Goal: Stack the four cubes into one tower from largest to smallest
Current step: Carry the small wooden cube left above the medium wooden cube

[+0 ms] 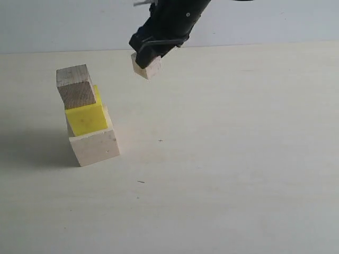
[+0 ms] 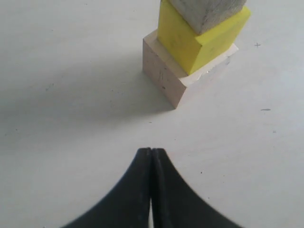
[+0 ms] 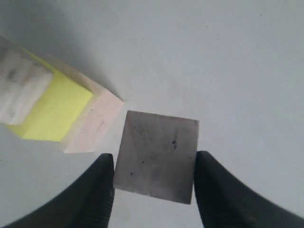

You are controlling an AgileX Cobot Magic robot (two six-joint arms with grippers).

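Three cubes stand stacked at the left of the exterior view: the largest pale wood cube at the bottom, the yellow cube on it, the light-brown cube on top, each turned a little. To the right of this stack and higher than its top, my right gripper is shut on the smallest pinkish cube, held off the table. The right wrist view shows that cube between the fingers, with the stack beside it. My left gripper is shut and empty, high over the table short of the stack.
The pale tabletop stretches bare to the right and front of the stack. A light wall closes off the far edge. The left arm does not show in the exterior view.
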